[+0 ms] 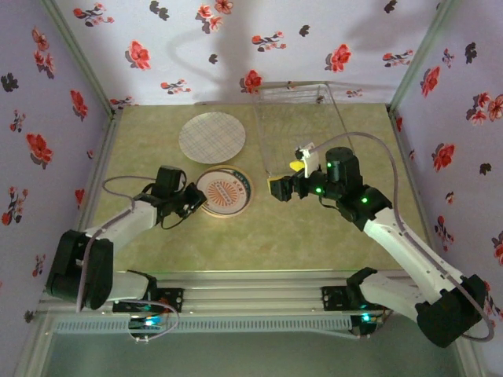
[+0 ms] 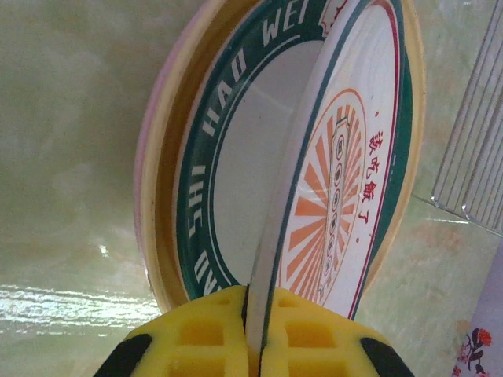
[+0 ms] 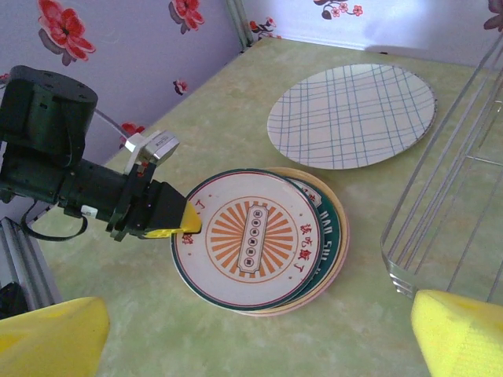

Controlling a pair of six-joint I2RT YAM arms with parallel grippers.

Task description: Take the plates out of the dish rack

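The plates [image 1: 224,191] look nearly all out of the rack, as far as I can judge from here. Nearest my left arm, a stack lies flat on the table [image 1: 314,236]: a pink rim at the bottom, an orange-yellow plate on it, then a green-banded plate [image 3: 326,212], with the sunburst plate [image 3: 250,236] held tilted over them. My left gripper [image 2: 255,330] is pressed together on the near rim of that sunburst plate, so I take this one as still being lowered and not yet let go; its gripped edge is not fully down yet. My right gripper [image 1: 287,181] hangs spread wide with nothing between its pads, just beside the near corner of the dish rack [image 3: 440,196]. Farther back, a plaid plate [image 1: 211,137] lies flat by itself, apart from the stack. To the right of that, the wire rack stands against the back wall, and I see no plate in the slots I can make out. What is left seems to be lowering and releasing this last plate.
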